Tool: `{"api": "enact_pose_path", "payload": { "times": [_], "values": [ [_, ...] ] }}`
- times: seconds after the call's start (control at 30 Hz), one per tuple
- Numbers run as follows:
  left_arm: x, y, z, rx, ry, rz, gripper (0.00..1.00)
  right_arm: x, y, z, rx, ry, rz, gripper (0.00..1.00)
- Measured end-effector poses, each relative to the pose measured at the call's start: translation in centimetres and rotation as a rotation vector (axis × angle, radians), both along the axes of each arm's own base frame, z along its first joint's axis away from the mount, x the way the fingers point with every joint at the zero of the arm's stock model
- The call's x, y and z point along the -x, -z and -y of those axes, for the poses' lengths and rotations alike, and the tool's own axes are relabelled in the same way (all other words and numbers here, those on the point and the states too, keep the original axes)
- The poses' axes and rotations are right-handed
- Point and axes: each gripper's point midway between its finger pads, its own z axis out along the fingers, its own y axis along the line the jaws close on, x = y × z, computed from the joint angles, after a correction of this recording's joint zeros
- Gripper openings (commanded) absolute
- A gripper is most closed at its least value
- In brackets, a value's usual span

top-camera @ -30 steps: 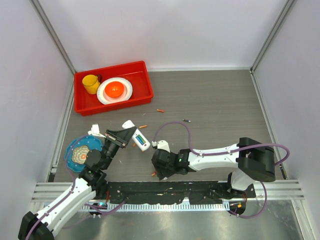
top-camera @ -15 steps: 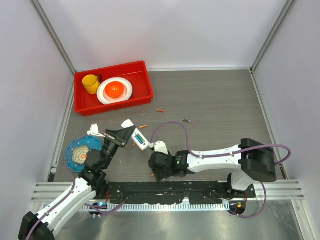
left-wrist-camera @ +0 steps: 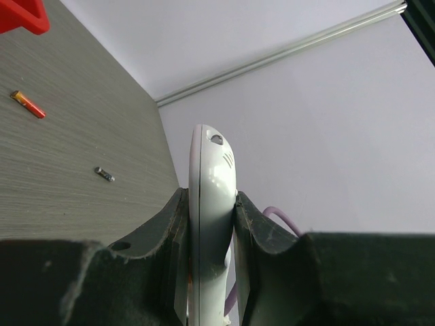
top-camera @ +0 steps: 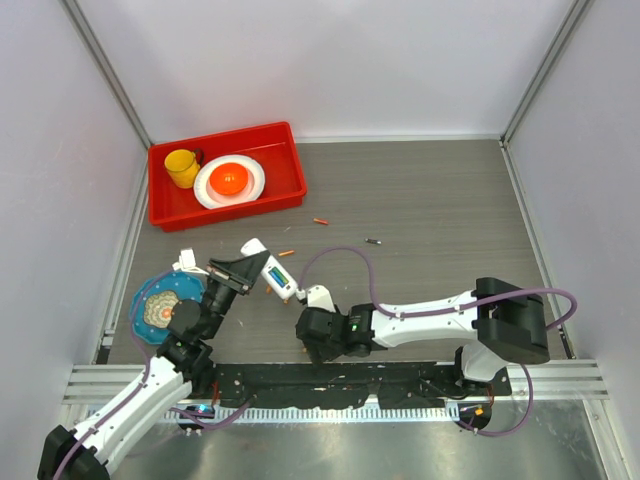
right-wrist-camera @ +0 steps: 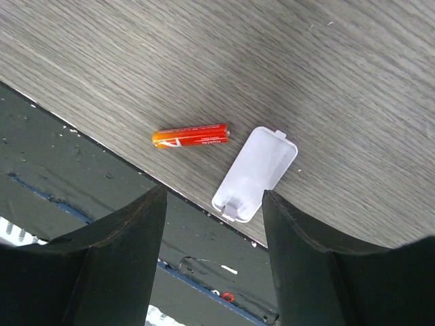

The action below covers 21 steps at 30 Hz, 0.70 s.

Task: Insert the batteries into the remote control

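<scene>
My left gripper [top-camera: 255,268] is shut on the white remote control [top-camera: 278,279] and holds it tilted above the table. In the left wrist view the remote [left-wrist-camera: 207,204] stands edge-on between the two fingers. My right gripper [top-camera: 313,343] is open and empty, low over the table's near edge. In the right wrist view, just beyond its open jaws [right-wrist-camera: 212,204], lie an orange battery [right-wrist-camera: 190,136] and the short white cover piece [right-wrist-camera: 255,173]. More batteries lie further out: two orange ones [top-camera: 320,220] [top-camera: 286,253] and a dark one [top-camera: 373,241].
A red bin [top-camera: 285,190] at the back left holds a yellow cup [top-camera: 182,167] and a white plate [top-camera: 229,181]. A blue dish [top-camera: 145,300] lies at the left. The black mounting rail [top-camera: 330,380] runs along the near edge.
My right gripper has barely moved, over the battery and cover at the table's front edge. My left gripper with the remote has not moved.
</scene>
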Motion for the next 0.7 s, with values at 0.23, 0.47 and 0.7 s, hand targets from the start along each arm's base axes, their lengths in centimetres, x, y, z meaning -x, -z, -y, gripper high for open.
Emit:
{"api": "enact_pose_path", "payload": {
  "times": [0.23, 0.47, 0.7],
  "values": [
    [0.0, 0.0, 0.0, 0.004, -0.001, -0.001, 0.0, 0.2, 1.2, 0.5, 0.021, 0.001, -0.008, 0.64],
    [0.1, -0.1, -0.2, 0.006, -0.006, 0.0, 0.0, 0.1, 1.3, 0.2, 0.006, 0.002, -0.006, 0.6],
    [0.1, 0.2, -0.5, 0.002, -0.02, -0.011, 0.0, 0.0, 1.4, 0.2, 0.002, 0.014, -0.002, 0.59]
  ]
}}
